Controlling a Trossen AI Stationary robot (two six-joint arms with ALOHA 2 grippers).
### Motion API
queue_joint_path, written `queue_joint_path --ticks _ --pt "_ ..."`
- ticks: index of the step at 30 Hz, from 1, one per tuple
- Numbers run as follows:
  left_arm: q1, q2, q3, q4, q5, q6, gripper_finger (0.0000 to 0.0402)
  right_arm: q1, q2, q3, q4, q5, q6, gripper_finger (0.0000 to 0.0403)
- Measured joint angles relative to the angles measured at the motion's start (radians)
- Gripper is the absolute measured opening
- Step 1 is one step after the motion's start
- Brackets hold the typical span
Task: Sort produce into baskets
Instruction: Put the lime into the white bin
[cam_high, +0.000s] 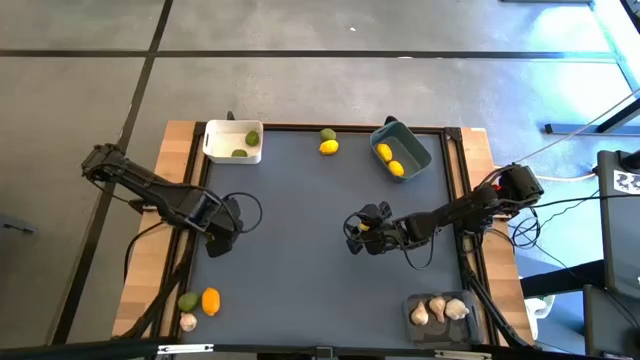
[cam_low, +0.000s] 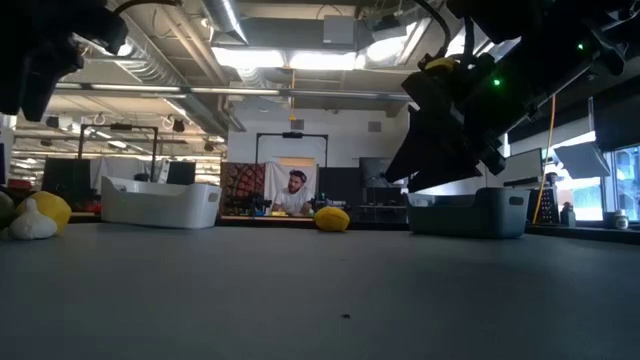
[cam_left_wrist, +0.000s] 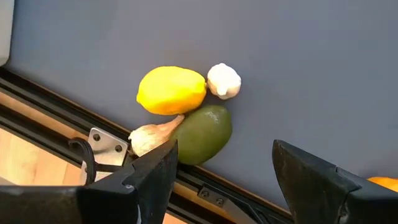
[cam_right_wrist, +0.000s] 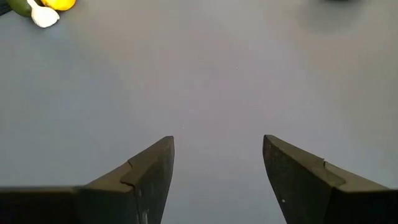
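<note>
Though shallow, white tray (cam_high: 222, 141): green fruits (cam_high: 252, 138).

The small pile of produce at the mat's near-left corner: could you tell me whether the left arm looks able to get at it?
Probably yes. The left gripper hangs with jaws open over bare mat, and nothing stands between it and the pile: orange fruit, green fruit and one garlic bulb. They touch each other beside the table's frame, so picking one may nudge others.

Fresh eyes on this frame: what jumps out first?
Probably the loose pile by the table's front-left corner: an orange fruit, a green fruit and one garlic bulb, not far from the open left gripper. Next, the blue-grey basket at back right, already holding two lemons.
</note>
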Motion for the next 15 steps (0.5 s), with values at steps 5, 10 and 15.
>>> queue_joint_path --ticks 5,10,15 --pt "-0.024 0.015 0.000 0.000 0.014 -0.002 0.0255 0.000 0.000 0.000 0.004 0.000 0.001 0.0244" --pt "-0.024 0.040 -0.001 0.001 0.052 -0.003 0.0255 0.000 0.000 0.000 0.005 0.000 0.002 0.0244" --pt "-0.034 0.061 -0.001 0.000 0.089 -0.005 0.0255 0.000 0.000 0.000 0.005 0.000 0.002 0.0244"
